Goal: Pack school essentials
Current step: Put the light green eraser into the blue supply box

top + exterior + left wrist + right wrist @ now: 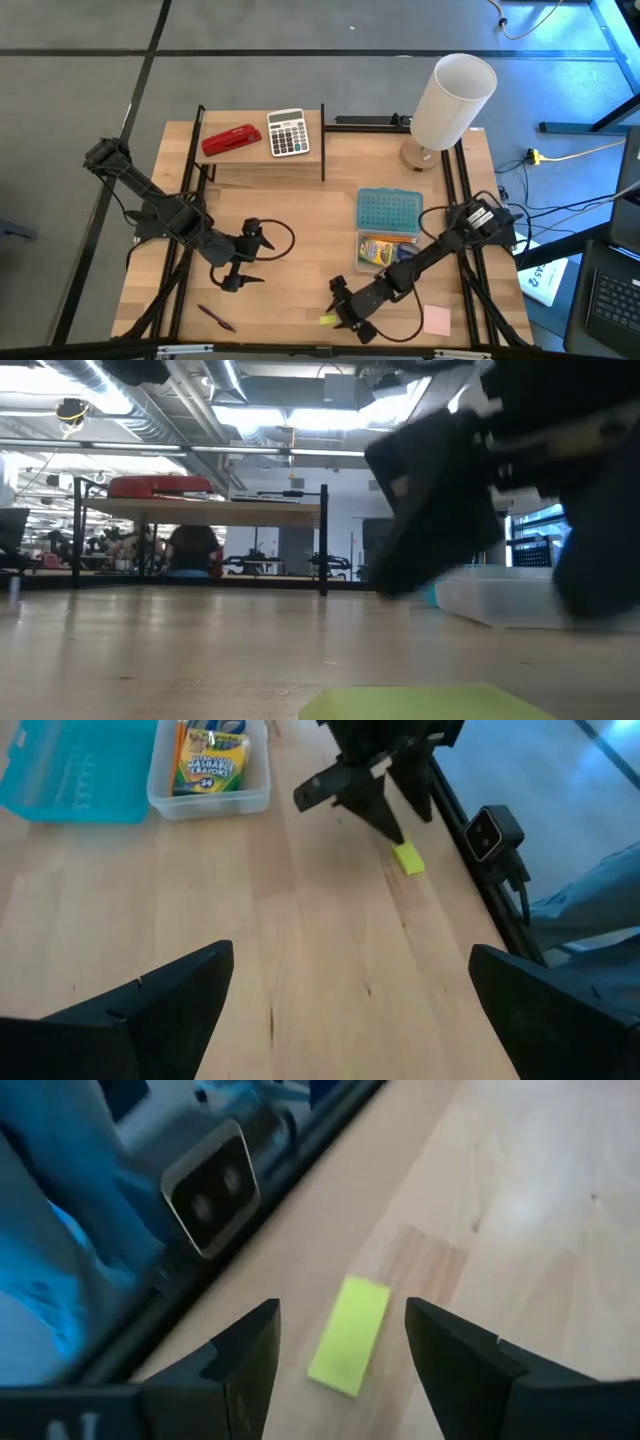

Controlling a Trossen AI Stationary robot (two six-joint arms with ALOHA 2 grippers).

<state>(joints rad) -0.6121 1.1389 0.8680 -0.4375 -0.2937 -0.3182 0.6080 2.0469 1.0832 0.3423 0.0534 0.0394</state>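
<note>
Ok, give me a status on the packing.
Done: the crayon box lies in the clear case, whose blue lid is open. In hand: the right gripper, open, reaches for the yellow piece on the table, not yet gripping. Left: pen, note pad. The left gripper waits open mid-table.

place: lab/workshop — exposed ceiling ducts (150, 415) | black frame rig (323, 140)

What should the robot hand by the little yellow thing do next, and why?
Probably go down and forward to it, then close. The right gripper is low over the table, its open fingers above and short of the yellow piece, which lies flat beyond their tips, not yet gripped.
</note>
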